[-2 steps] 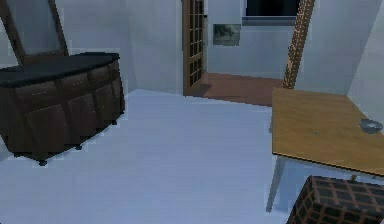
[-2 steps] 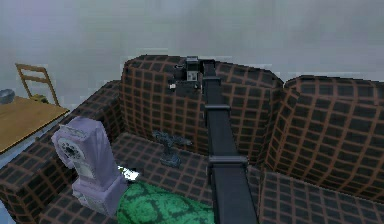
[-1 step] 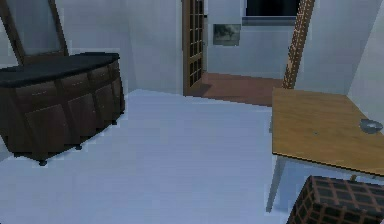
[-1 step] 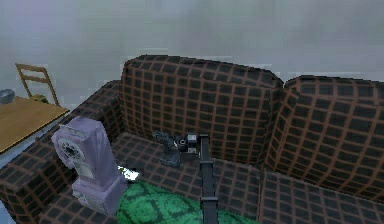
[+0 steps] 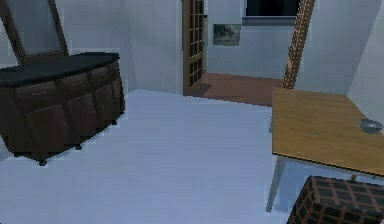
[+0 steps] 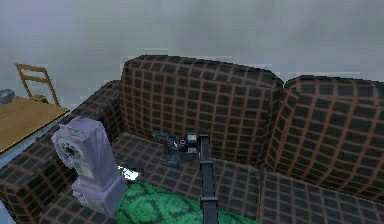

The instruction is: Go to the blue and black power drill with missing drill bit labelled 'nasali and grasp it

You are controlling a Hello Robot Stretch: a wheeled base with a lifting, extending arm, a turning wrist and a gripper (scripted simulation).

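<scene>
In the arm side view my arm rises from the bottom edge over a dark plaid sofa. At its far end the gripper shows as a small part with small white squares beside it, low over the sofa's seat cushion. The dark plaid seat lies right behind the fingers, so I cannot tell whether the gripper holds anything. I can make out the blue and black drill just left of the gripper.
A pale purple boxy object stands on the sofa's left end, with a green patterned patch beside it. A wooden table carries a small grey bowl. A dark dresser stands left, and an open doorway lies ahead across bare floor.
</scene>
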